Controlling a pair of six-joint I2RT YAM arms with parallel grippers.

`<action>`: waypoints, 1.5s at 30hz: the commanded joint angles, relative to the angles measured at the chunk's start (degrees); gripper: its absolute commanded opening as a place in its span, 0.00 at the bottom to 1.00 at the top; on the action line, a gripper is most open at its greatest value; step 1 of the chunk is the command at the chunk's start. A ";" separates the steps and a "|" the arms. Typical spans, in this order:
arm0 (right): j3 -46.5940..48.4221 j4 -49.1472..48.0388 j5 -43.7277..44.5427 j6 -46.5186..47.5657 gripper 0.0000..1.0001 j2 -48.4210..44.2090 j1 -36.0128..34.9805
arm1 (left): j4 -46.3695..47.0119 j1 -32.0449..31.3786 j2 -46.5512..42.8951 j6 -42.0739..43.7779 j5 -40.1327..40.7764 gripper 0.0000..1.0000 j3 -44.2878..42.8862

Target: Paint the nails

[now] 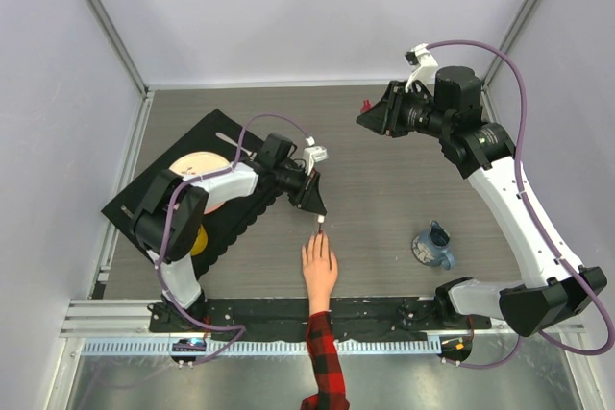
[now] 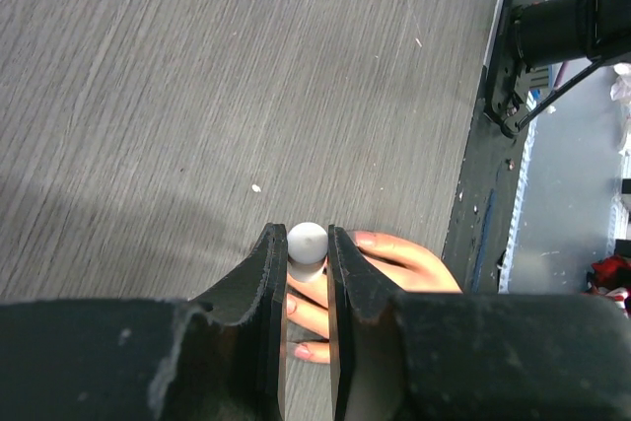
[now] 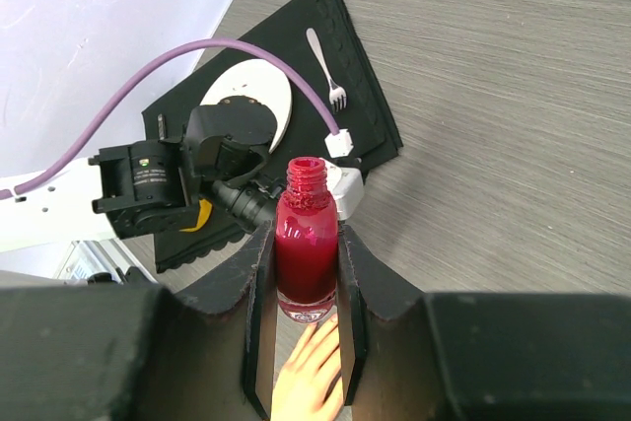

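A pale hand (image 1: 319,271) with a red-and-black plaid sleeve (image 1: 324,357) lies flat at the table's near edge, fingers pointing away. My left gripper (image 1: 316,208) hovers just beyond the fingertips, shut on a white brush cap (image 2: 307,243). The brush itself sticks out below the cap. Below the jaws in the left wrist view, the nails show pink-red on two fingers (image 2: 303,351) (image 2: 365,240). My right gripper (image 1: 371,115) is held high at the back, shut on an uncapped red polish bottle (image 3: 306,244) standing upright between its fingers.
A black mat (image 1: 163,189) at the left carries a pale plate (image 1: 197,166), a fork (image 3: 328,68) and something yellow (image 1: 199,240). A blue patterned mug (image 1: 434,248) sits to the right of the hand. A black rail (image 1: 384,312) runs along the near edge.
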State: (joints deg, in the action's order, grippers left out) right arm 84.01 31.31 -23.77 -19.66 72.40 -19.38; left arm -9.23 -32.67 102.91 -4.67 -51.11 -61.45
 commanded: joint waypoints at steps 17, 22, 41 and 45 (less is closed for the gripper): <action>0.81 -3.01 -1.28 -0.73 0.01 -0.86 0.22 | 4.22 0.85 2.29 -0.26 -2.06 0.00 -0.25; 0.81 -3.01 -1.46 -0.90 0.01 -0.42 0.30 | 3.26 1.64 2.90 0.80 -2.32 0.00 -0.60; 0.98 -3.19 -1.63 -0.91 0.01 0.11 0.22 | 4.14 1.82 4.49 0.01 -4.35 0.00 -1.04; 0.98 -3.10 -1.63 -0.82 0.01 0.11 0.22 | 4.22 1.82 4.75 0.10 -4.35 0.00 -0.86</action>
State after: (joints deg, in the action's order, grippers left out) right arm 83.99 31.29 -24.27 -19.92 72.42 -19.38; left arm -7.05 -30.96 107.18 -5.34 -53.60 -61.47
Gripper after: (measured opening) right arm 0.294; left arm 0.195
